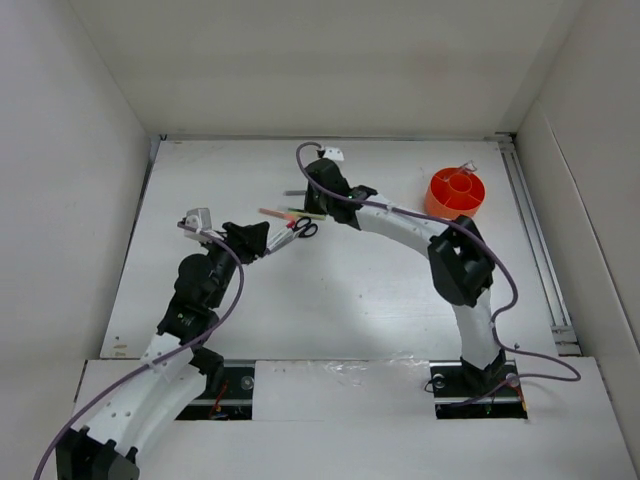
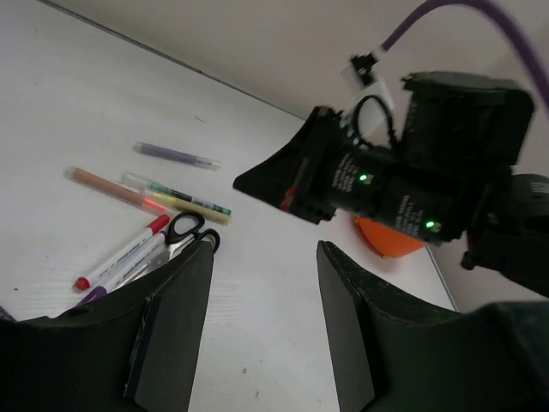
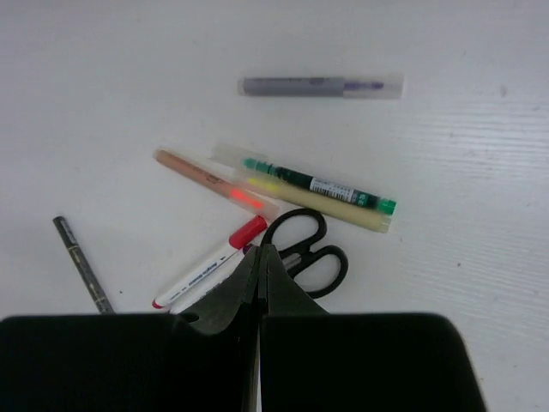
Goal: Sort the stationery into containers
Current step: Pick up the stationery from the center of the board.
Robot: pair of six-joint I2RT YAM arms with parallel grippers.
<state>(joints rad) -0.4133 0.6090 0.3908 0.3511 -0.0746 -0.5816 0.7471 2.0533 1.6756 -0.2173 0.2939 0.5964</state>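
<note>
The stationery lies in a loose cluster. It holds black-handled scissors [image 3: 307, 247], a red-capped white pen [image 3: 204, 273], a pink-orange pen [image 3: 214, 184], a green-yellow marker [image 3: 319, 190], a grey pen [image 3: 319, 86] and a thin dark stick [image 3: 81, 262]. My right gripper [image 3: 259, 251] is shut and empty, with its tips just over the scissors' handles. My left gripper [image 2: 262, 296] is open and empty, just left of the scissors [image 2: 185, 231]. The orange organiser [image 1: 456, 193] stands at the back right, apart from both grippers.
In the top view the cluster [image 1: 292, 220] sits at the table's middle back, between my left gripper [image 1: 262, 240] and right gripper [image 1: 318, 203]. White walls enclose the table on three sides. The right arm's body [image 2: 412, 172] partly hides the organiser [image 2: 388, 242] in the left wrist view.
</note>
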